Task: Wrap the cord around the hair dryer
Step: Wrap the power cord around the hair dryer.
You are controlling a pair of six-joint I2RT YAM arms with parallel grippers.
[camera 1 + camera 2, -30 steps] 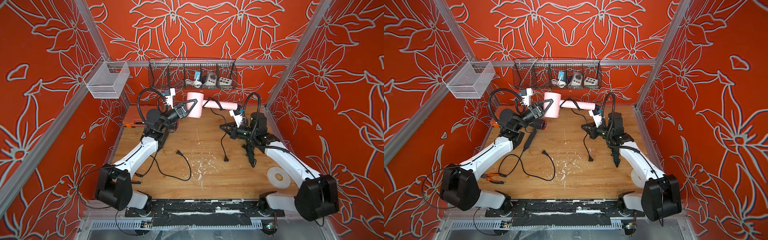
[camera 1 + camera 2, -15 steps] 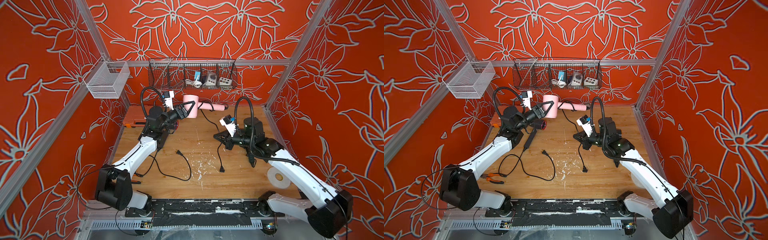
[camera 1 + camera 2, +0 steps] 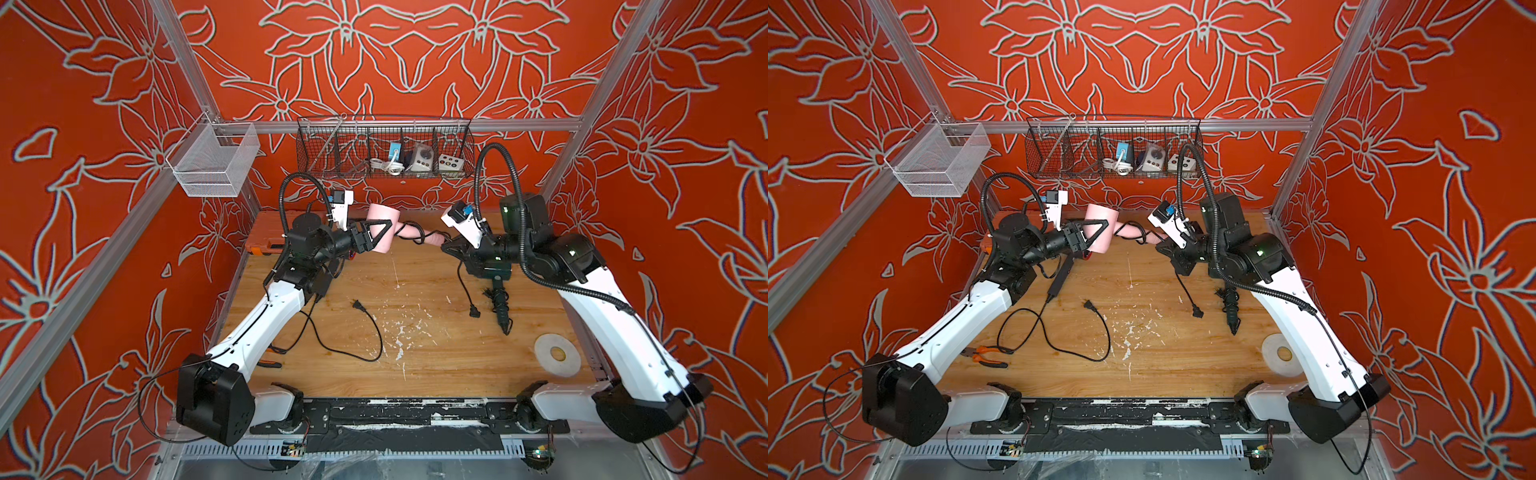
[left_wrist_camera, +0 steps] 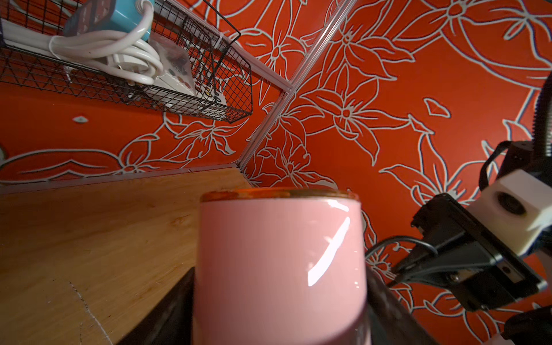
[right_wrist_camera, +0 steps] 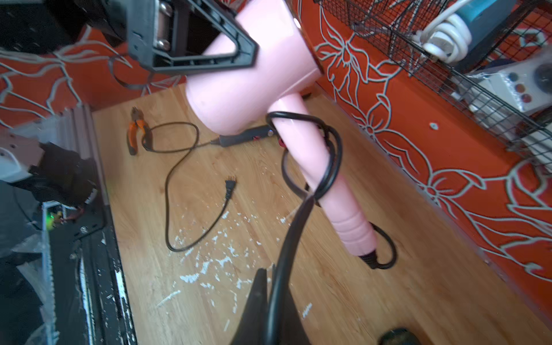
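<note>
The left tool clamped the dryer by its barrel above the worktop; the right tool pinched the cord, looped perhaps twice round the handle.

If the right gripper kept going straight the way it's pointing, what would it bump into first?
Most likely the hair dryer handle, which is right ahead of it. The right gripper, jaws shut on the black cord, points at where that cord loops around the handle. How far off it is remains unclear.
</note>
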